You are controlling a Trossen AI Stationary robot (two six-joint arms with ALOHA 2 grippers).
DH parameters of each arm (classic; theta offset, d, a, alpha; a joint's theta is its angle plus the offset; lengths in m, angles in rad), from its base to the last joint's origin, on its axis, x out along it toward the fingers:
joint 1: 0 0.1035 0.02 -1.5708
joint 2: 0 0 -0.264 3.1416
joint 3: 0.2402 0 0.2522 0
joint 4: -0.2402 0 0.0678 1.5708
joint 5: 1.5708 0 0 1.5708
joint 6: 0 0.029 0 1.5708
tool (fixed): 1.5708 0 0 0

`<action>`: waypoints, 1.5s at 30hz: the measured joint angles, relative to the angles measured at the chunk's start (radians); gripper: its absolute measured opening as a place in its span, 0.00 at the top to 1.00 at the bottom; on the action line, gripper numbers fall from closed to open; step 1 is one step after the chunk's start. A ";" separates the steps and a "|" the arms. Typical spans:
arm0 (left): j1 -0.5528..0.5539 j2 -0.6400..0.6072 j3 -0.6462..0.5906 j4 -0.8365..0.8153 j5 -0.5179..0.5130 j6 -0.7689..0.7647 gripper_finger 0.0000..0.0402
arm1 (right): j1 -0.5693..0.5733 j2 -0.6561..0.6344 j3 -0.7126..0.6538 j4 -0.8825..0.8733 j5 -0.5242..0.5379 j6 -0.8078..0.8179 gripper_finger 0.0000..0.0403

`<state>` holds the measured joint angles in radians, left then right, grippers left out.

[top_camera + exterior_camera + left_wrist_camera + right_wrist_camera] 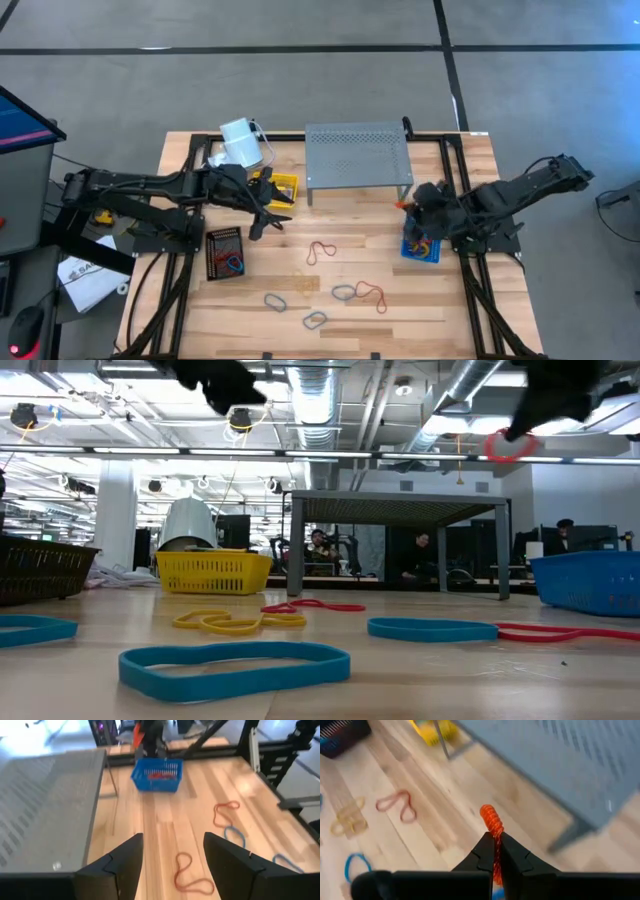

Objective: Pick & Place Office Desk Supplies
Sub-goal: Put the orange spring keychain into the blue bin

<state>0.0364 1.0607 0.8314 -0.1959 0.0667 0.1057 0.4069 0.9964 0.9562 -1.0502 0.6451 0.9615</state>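
Loose rubber bands lie flat on the wooden table: a red one (320, 250), a yellow one (300, 283), blue ones (275, 300) (343, 292) and another red one (372, 292). My right gripper (495, 842) is shut on an orange-red rubber band (491, 820), up in the air just beyond the far left corner of the blue basket (432, 258). My left gripper (172, 865) stands open and holds nothing, above the table beside the yellow basket (283, 185). My right gripper pinches the orange-red band (494, 834) between its two fingertips. A short twisted bunch of it sticks out past the tips. The fingers slant down toward the table. The band is lifted clear, and in the low view its loop (510, 446) hangs below the fingers.
The grey perforated shelf (357, 155) stands at the table's far middle, between the two arms. A black basket (212, 262) holding a red and a blue band sits near the left. A white cylinder (240, 140) stands at the far left. The blue basket (150, 782) holds bands.
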 joint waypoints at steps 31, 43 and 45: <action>-0.045 0.045 -0.141 0.196 0.087 0.032 0.51 | 0.224 0.368 -0.167 -0.070 -0.256 0.575 0.98; -0.045 0.145 -0.141 0.211 0.083 0.047 0.55 | 0.224 0.366 -0.167 -0.067 -0.255 0.573 0.98; -0.045 0.157 -0.141 0.212 0.083 0.047 0.55 | 0.224 0.366 -0.167 -0.067 -0.254 0.573 0.98</action>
<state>-0.0090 1.2176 0.6907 0.0157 0.1495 0.1524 0.6308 1.3621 0.7895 -1.1168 0.3912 1.5349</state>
